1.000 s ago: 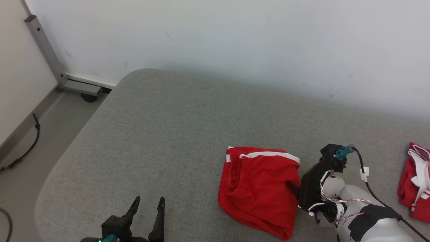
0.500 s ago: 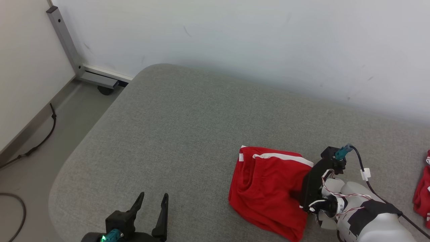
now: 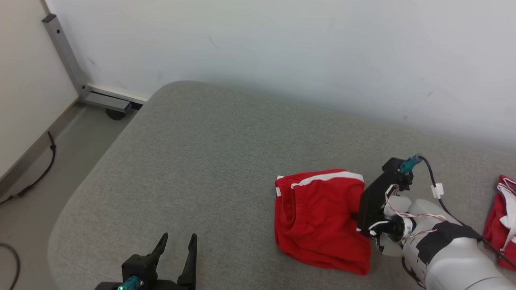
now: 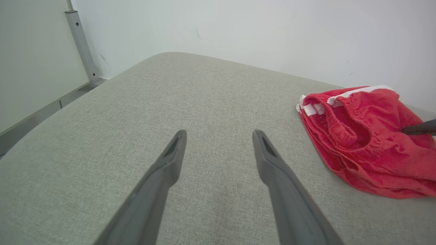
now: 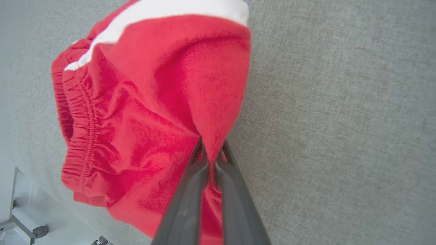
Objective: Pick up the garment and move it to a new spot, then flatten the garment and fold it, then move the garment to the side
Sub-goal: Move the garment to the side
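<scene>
right gripper clamped on red shorts, cushion's near right part

the right wrist view gives the grip detail. the right gripper (image 5: pixel 211 151) has its two dark fingers pressed together on a pinched fold of the red shorts (image 5: pixel 136 112). the cloth rises as a ridge from between the tips. the elastic waistband (image 5: pixel 80 112) and a white stripe (image 5: pixel 177 8) lie on the side of the shorts away from the tips.

the head view hides those tips behind the gripper's black body. it does place the shorts: bunched on the grey cushion (image 3: pixel 193 161), in its near right part, with the gripper touching their right edge. the same view shows a second red and white garment (image 3: pixel 500 217) at the cushion's far right, apart from the shorts. a metal post (image 3: pixel 64 56) stands past the cushion's far left corner, against the wall (image 3: pixel 282 48).

the left wrist view shows the left gripper (image 4: pixel 219 136) with fingers spread wide, gripping nothing. it is over bare fabric at the cushion's near left part, well apart from the shorts. a dark fingertip of the other arm shows against the shorts at that view's right edge.
</scene>
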Tool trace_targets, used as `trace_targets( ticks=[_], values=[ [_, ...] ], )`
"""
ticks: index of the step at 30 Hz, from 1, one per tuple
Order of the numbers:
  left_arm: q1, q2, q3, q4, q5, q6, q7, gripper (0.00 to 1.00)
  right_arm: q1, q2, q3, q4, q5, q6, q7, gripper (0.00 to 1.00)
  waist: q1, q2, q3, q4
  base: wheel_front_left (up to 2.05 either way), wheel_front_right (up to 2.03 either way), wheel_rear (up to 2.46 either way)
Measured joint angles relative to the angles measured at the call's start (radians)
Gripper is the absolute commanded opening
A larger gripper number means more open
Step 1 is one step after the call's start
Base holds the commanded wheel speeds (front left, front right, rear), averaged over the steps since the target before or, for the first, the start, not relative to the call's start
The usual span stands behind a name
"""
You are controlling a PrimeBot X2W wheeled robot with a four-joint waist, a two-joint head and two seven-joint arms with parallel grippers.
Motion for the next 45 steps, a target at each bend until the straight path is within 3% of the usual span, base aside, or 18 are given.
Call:
trace_targets(
  ticks=[45],
  values=[
    [-0.013,0.014,-0.017,-0.026,0.008,-0.012,-0.007,1.00,-0.326,-0.222,-0.035,0.119,-0.029,-0.011,-0.007,0.00,0.0001,0.0000,0.143,-0.180,0.00,0.00,0.00]
  ],
)
